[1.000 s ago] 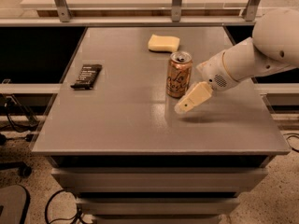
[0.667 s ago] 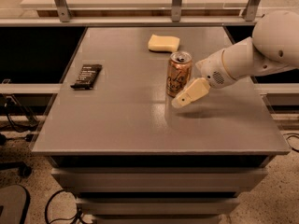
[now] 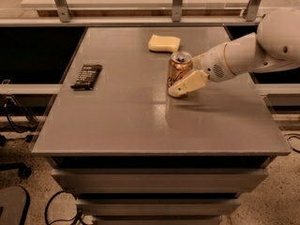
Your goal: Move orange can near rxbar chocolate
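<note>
The tool [image 3: 186, 84] lies across the lower front of the orange can [image 3: 179, 65] and hides its base. I cannot tell whether the tool is spread or pinching the can. The white arm [image 3: 243, 55] is cut off at the right frame edge. The can stands upright, long axis vertical, right of centre on the grey surface [image 3: 140, 125]. The rxbar chocolate [image 3: 87, 76] lies flat near the left edge, long axis front to back, with open surface between them. 1 yellow sponge [image 3: 164, 43] sits behind the can.
</note>
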Motion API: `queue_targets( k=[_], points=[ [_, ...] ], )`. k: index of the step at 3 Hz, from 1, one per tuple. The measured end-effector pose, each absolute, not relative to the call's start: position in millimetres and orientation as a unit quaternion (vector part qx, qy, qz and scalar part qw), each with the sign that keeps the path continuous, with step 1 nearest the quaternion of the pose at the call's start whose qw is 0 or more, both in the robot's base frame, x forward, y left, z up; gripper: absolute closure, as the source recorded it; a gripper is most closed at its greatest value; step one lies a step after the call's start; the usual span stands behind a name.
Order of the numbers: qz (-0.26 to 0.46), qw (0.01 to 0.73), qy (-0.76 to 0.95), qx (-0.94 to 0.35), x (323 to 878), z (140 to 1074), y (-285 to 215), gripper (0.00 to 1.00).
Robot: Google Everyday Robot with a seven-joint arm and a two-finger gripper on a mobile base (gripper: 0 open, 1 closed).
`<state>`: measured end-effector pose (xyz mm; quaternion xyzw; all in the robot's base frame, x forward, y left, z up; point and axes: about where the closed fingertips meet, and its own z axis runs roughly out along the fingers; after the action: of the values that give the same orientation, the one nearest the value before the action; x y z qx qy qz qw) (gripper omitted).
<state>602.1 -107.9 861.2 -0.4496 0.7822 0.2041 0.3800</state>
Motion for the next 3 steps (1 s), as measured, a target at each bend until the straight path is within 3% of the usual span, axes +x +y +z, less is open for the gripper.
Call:
queue_targets(
  k=[3],
  points=[
    [0.260,0.432,0.736,-0.453,606,899,-81,0.88]
  ],
)
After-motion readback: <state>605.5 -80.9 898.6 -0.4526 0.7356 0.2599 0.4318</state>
